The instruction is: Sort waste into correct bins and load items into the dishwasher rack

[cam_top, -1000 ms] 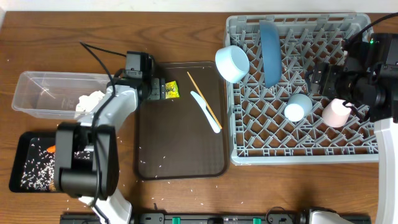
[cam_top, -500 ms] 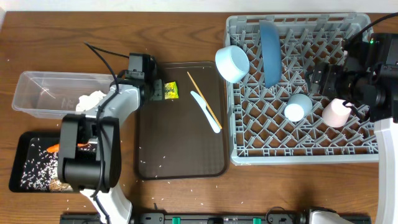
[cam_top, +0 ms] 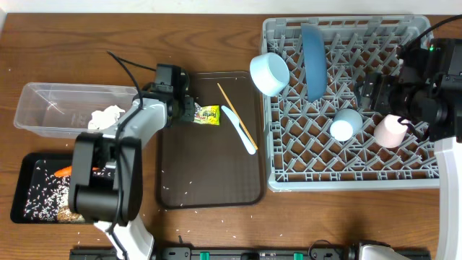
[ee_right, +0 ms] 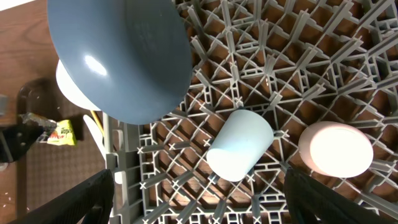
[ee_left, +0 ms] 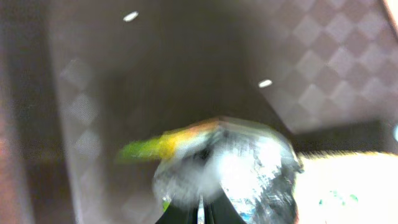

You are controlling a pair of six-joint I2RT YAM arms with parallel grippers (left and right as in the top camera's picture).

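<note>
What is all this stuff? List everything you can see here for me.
rack: one, grey, right side
plate: one, blue, upright in the rack
bowl: one, pale blue, at the rack's left edge
blue cup: one, pale blue, in the rack
pink cup: one, pink, in the rack
serving tray: one, dark brown, middle
knife: one, pale blue, on the serving tray
chopstick: one, wooden, beside the knife
wrapper: one, yellow, over the serving tray's top left
tub: one, clear, left
tissue: one, white, in the tub
black tray: one, front left
carrot: one, orange, in the black tray
rice: many grains, white, mostly in the black tray
left pincer: shut on the wrapper
right pincer: open, above the rack
</note>
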